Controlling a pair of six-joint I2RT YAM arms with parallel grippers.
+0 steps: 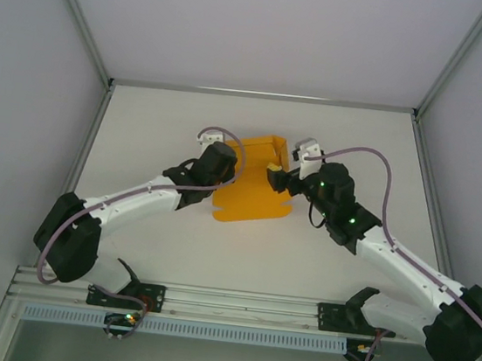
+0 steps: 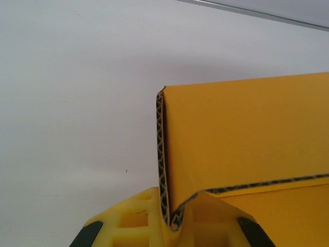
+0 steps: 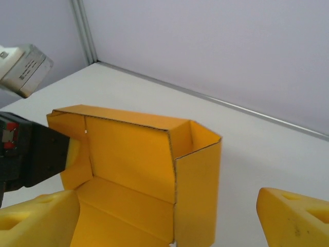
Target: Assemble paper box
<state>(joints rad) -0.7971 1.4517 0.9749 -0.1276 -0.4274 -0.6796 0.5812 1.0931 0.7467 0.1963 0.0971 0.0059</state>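
Paper box (image 3: 128, 154) floor (edge cropped)

A flat, matte white tabletop (image 1: 241, 251) is lying under soft, even light, with plain pale grey panel walls (image 1: 269, 25) standing on three sides. Slim silver metal frame posts (image 1: 78, 13) are rising at the back corners. A silver metal rail (image 1: 234, 307) is spanning the near edge, and a pale strip (image 1: 205, 330), possibly ribbed, is running below it.
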